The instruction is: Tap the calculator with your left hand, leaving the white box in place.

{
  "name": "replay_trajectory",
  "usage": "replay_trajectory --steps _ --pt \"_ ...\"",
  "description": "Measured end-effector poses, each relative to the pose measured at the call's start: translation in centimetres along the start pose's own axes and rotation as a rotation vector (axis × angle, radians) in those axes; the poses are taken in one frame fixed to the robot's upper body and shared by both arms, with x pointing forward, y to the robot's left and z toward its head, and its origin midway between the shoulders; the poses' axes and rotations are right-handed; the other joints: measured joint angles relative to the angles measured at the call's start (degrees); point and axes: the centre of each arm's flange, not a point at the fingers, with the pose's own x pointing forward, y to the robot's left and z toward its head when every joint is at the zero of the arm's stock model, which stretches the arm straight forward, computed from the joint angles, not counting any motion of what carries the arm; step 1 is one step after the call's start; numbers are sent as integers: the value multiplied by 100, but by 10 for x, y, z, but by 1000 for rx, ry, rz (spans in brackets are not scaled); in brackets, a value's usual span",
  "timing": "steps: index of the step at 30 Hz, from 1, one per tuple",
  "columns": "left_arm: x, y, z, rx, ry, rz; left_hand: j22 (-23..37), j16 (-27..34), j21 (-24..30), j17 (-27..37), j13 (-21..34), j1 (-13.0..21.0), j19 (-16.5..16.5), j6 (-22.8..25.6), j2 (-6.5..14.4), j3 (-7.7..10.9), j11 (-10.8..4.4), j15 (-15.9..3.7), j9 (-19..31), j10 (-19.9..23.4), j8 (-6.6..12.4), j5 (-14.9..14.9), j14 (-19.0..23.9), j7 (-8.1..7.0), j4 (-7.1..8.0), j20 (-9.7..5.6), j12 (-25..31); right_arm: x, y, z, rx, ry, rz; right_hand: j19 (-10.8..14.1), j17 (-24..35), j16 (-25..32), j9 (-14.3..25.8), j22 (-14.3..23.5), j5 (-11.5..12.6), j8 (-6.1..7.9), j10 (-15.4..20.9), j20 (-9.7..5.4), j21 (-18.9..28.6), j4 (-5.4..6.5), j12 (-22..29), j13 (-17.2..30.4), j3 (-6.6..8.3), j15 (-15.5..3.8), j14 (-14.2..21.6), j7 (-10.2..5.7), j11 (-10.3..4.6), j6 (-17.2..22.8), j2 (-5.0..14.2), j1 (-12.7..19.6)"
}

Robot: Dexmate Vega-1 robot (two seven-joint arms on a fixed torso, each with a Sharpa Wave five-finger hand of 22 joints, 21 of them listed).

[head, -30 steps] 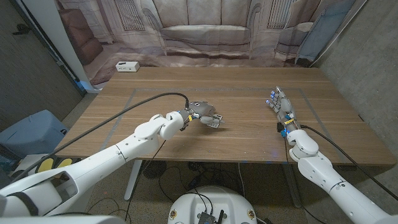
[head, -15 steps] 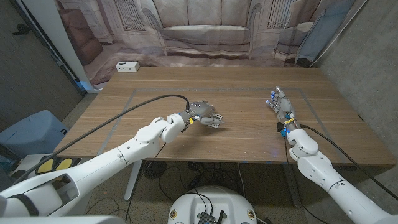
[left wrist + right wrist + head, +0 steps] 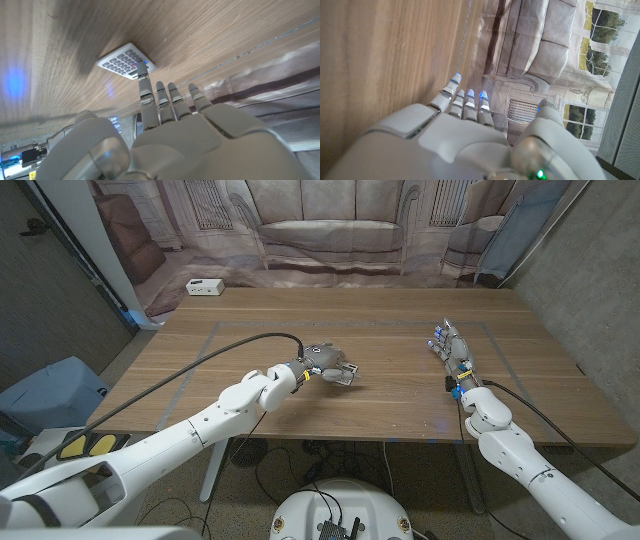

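Left hand [image 3: 322, 362] fingers [image 3: 145, 90] straight, close together, one tip at the calculator [image 3: 125, 61] edge, apparently touching; its long axis crosses them. Right hand [image 3: 455, 352] well apart, fingers straight, holding nothing.

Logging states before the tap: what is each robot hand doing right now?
Left robot hand: open, holding nothing, fingers stretched out over the calculator.
Right robot hand: open, holding nothing, by the table's right side.

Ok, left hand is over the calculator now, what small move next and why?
Probably ease the left hand straight down so a fingertip presses the calculator keys, then lift. The wrist view shows that fingertip right at the calculator's edge, though contact isn't clear. The white box sits far off at the table's corner, unthreatened.
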Motion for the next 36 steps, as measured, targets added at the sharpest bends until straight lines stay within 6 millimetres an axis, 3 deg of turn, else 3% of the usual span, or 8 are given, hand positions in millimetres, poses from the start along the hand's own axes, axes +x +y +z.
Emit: replay_trajectory --steps 36 --pt "-4 26 -9 -1 14 104 0 0 0 1 0 35 0 38 35 18 -41 -31 17 41 -21 0 91 16 -18 0 0 0 7 5 -3 -32 6 32 0 0 0 0 0 0 31 32 0 0 0 0 0 0 0 0 -31 64 0 0"
